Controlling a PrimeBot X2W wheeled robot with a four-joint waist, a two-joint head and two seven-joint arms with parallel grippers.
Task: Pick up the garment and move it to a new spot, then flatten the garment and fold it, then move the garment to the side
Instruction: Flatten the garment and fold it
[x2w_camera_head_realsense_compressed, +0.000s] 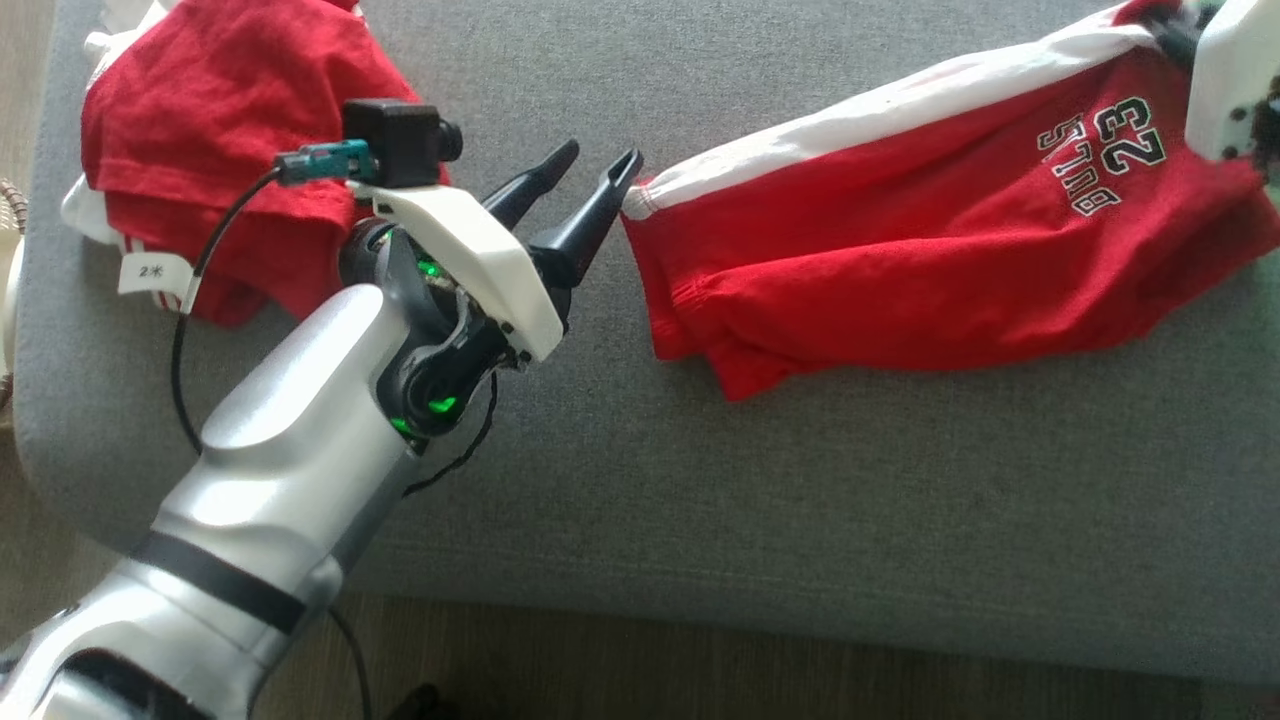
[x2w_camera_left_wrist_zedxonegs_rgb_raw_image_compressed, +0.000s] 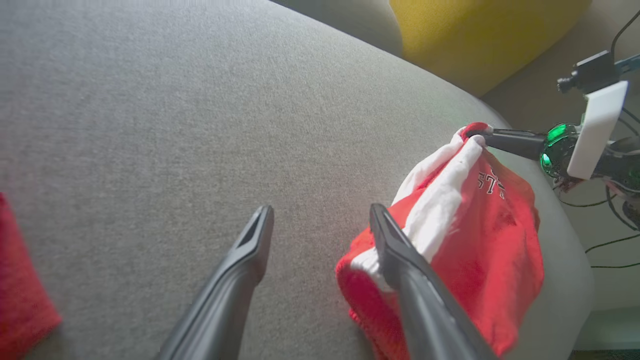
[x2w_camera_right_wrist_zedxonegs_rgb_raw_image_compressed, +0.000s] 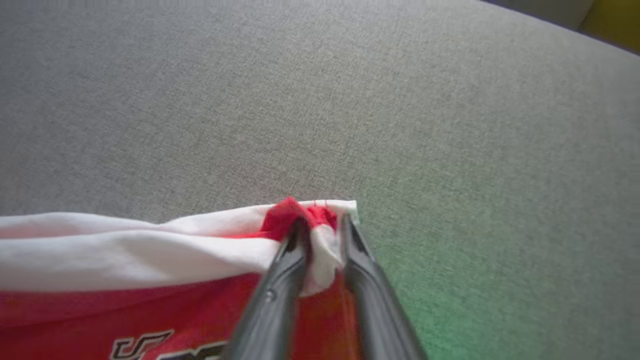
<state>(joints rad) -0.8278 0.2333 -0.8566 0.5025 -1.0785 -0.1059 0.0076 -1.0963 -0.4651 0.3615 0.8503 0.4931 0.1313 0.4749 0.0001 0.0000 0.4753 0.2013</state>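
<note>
The garment (x2w_camera_head_realsense_compressed: 900, 250) seems soft and limp; grasp corners. Left pincer (x2w_camera_head_realsense_compressed: 601, 154) wide beside it; right pincer (x2w_camera_right_wrist_zedxonegs_rgb_raw_image_compressed: 322, 224) narrow, pinching its corner.

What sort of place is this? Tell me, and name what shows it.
Probably a home living room: a wide grey upholstered seat bearing the red garment, a yellow cushion beyond it, and brown flooring at its edge.
</note>
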